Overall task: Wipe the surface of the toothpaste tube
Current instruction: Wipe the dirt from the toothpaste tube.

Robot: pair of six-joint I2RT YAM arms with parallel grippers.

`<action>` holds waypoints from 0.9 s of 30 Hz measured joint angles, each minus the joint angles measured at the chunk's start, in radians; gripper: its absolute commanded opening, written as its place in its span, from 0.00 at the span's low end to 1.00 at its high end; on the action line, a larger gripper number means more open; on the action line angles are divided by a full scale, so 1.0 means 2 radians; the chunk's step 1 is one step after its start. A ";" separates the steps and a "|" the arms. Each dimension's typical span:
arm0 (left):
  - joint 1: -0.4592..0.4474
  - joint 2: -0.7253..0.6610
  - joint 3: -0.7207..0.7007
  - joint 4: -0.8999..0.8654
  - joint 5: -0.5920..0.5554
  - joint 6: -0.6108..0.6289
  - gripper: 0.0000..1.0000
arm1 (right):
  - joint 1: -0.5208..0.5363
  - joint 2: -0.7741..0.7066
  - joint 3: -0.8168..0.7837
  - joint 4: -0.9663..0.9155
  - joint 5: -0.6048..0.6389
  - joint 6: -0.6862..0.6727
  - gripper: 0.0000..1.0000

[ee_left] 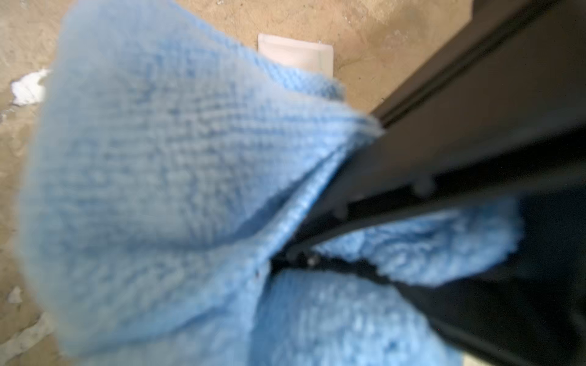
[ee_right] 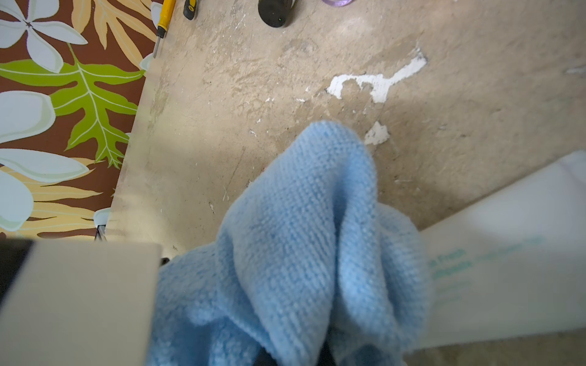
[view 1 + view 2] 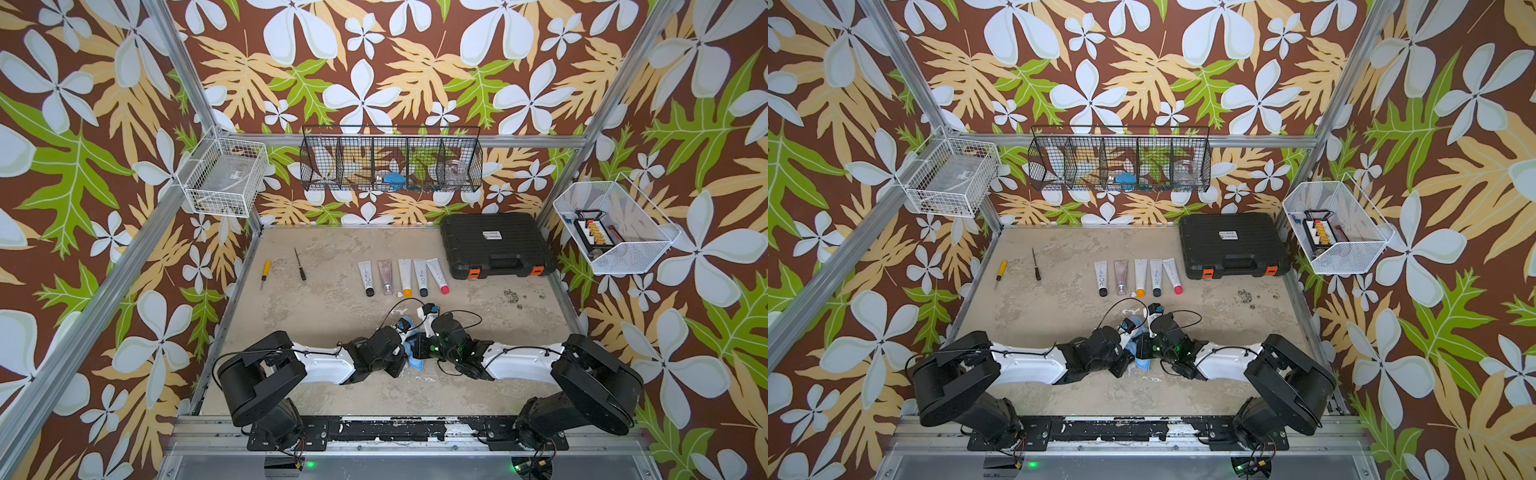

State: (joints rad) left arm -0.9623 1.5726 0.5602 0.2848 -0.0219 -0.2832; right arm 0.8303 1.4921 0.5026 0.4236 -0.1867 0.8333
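Our right pincer clamps the blue cloth (image 1: 158,174) against the toothpaste tube (image 2: 507,253), which our left pincer grips above the worktop (image 2: 285,79), steadying it so the cloth can rub its surface.

Cloth (image 2: 301,237) light blue; tube (image 2: 507,253) white, teal print; wall (image 3: 374,62) brown, floral-leaf pattern.

A: Where was room?
B: Bare table (image 3: 328,311) between the dark screwdriver (image 3: 300,264) and the tube row (image 3: 401,276) was open. Black case (image 3: 496,245) blocked the far right corner.
A: Near side?
B: Left arm (image 3: 320,365) and right arm (image 3: 519,361) lay across it.
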 measured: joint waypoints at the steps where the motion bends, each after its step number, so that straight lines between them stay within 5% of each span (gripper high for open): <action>1: 0.000 0.000 0.000 0.000 0.000 0.000 0.07 | 0.000 -0.002 -0.002 0.000 0.000 0.000 0.00; 14: 0.000 0.000 0.000 0.000 -0.001 0.001 0.07 | -0.009 -0.002 -0.016 0.010 0.010 -0.010 0.00; 27: 0.000 0.000 0.001 -0.002 -0.002 0.002 0.06 | -0.121 -0.021 -0.009 -0.072 0.035 -0.089 0.00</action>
State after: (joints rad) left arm -0.9623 1.5719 0.5621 0.2802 -0.0250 -0.2787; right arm 0.5880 1.4494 0.4854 0.2806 -0.1162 0.6548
